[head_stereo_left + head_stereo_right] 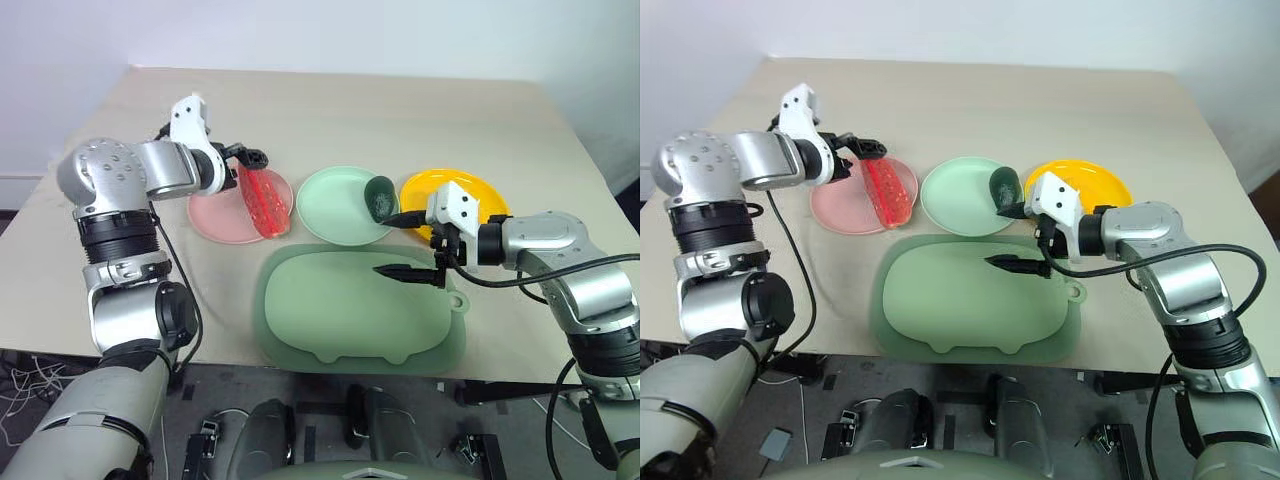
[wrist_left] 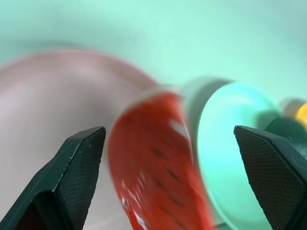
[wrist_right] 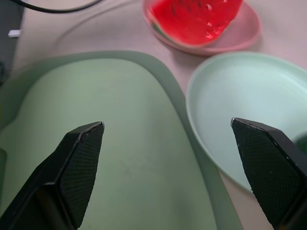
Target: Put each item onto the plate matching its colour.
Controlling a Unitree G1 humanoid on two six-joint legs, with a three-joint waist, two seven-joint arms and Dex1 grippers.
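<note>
Desk [image 1: 330, 110] in the head views, with three plates in a row: pink plate [image 1: 215, 215] holding the slice [image 1: 263, 202], mint plate [image 1: 335, 205] with the avocado [image 1: 379, 197] at the edge nearest the yellow plate [image 1: 480, 190]. Mat [image 1: 350, 310] just in front of the plates. Left gripper [image 1: 250, 157] above the pink plate's far rim, jaws spread, holding nothing. Right gripper [image 1: 405, 245] over the mat's far edge beside the avocado, jaws spread wide, empty.

Left wrist view: blurred; fingers [image 2: 79, 158] apart, slice between them, pink plate behind, mint plate beside.

Right wrist view: fingers [image 3: 81, 153] apart over mat and mint plate; slice on pink plate beyond.
</note>
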